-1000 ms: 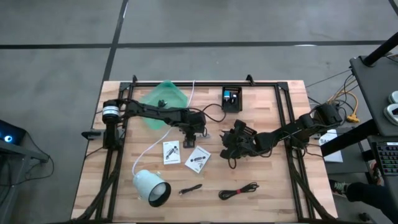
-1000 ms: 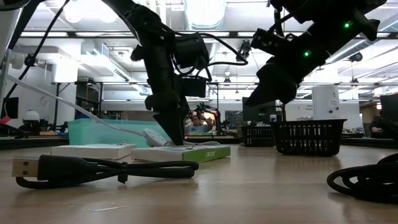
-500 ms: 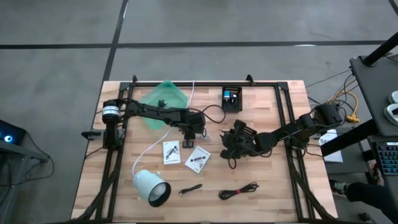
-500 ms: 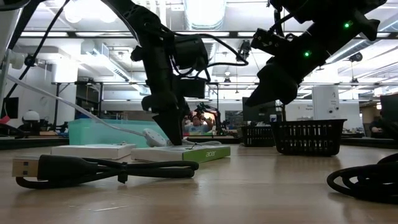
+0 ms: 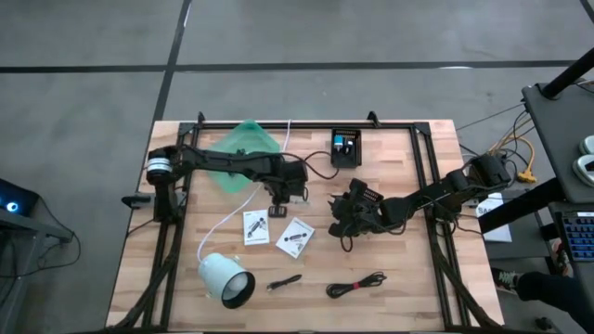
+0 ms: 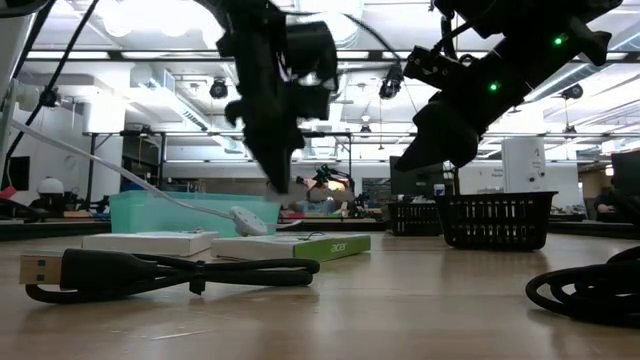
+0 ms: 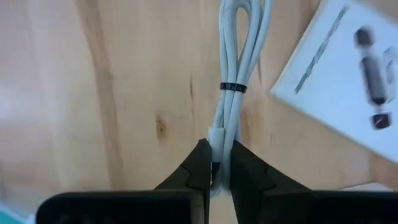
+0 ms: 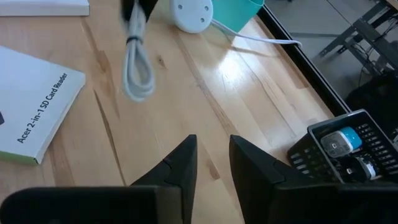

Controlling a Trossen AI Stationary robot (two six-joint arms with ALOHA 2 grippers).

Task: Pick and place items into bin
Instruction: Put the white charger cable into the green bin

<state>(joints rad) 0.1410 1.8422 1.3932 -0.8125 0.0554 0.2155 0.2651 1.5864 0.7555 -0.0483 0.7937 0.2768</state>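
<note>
My left gripper is shut on a small bundle of white cable tied with a black band, above the table's middle between the teal bin and the two white printed cards. The bundle also shows in the right wrist view, hanging over the wood. My right gripper hovers open and empty right of the cards. A short black USB cable and a black coiled cable lie near the front edge. My left gripper pinches one end of the white cable bundle between its two fingertips. The fingers point down from above, and the bundle runs on in line with them. It hangs below the fingers with its looped end lowest, clear of the table.
A black mesh basket holding small items stands at the far middle. A large white lamp-like cylinder lies at the near left. A long white cord runs from it to a round white disc beside the teal bin.
My left gripper has shut on the white cable bundle by the cards, risen from the table, and lifted the bundle clear of the wood. My right gripper has kept still.
</note>
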